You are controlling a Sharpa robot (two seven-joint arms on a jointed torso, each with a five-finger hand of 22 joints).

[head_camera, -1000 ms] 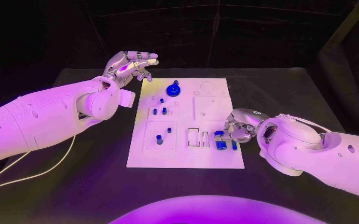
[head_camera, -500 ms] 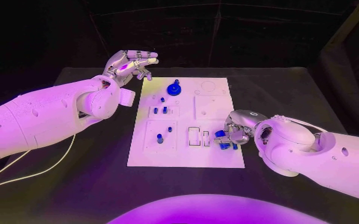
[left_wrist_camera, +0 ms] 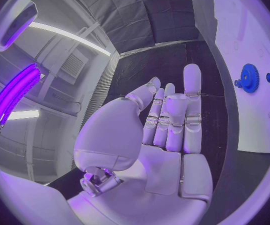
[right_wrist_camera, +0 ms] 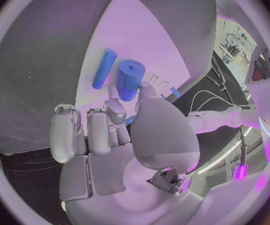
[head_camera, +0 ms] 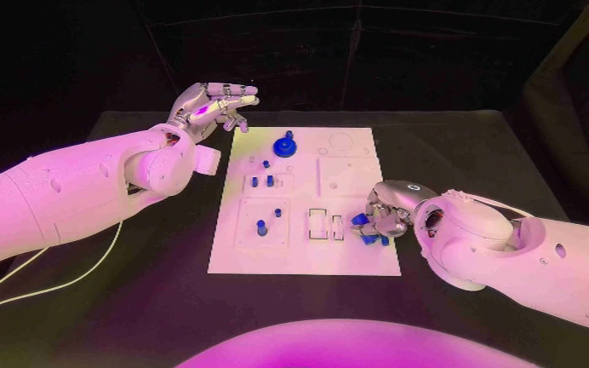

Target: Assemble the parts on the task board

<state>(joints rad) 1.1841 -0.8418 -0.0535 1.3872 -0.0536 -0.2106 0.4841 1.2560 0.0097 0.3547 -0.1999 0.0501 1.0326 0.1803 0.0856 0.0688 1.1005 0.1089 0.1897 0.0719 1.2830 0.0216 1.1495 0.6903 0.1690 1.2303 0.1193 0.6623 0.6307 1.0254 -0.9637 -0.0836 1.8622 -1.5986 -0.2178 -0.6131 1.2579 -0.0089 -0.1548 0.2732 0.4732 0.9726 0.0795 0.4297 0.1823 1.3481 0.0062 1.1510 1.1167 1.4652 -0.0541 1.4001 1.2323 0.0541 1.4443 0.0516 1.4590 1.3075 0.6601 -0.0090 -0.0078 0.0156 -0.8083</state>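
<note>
The task board [head_camera: 307, 202] lies in the middle of the black worktop [head_camera: 466, 155], a long white plate running away from the robot. At its near right corner the right hand [head_camera: 383, 215] rests over the board's edge with blue parts under it: in the right wrist view a thick blue cylinder [right_wrist_camera: 129, 80] is between the thumb and one of the fingers [right_wrist_camera: 115, 111], and a slimmer blue rod [right_wrist_camera: 104, 68] lies flat on the white surface just beside it. The other fingers there are curled downward above the board, and whether the cylinder is truly pinched or merely touched cannot be told. Just left of that hand are two narrow rectangular slots [head_camera: 325, 224] in the board. Further left stands a blue peg [head_camera: 260, 228] in a square recess, with a smaller blue piece [head_camera: 277, 212] near it, and beyond them a pair of short blue pegs [head_camera: 261, 182] side by side. At the board's far end sits a blue gear [head_camera: 285, 146] with a knob on top, near a round outline [head_camera: 339, 140]. The left hand [head_camera: 215, 109] hovers above the worktop beside the board's far left corner — well apart from the right hand — holding nothing, its fingers extended and close together with the thumb set off.
</note>
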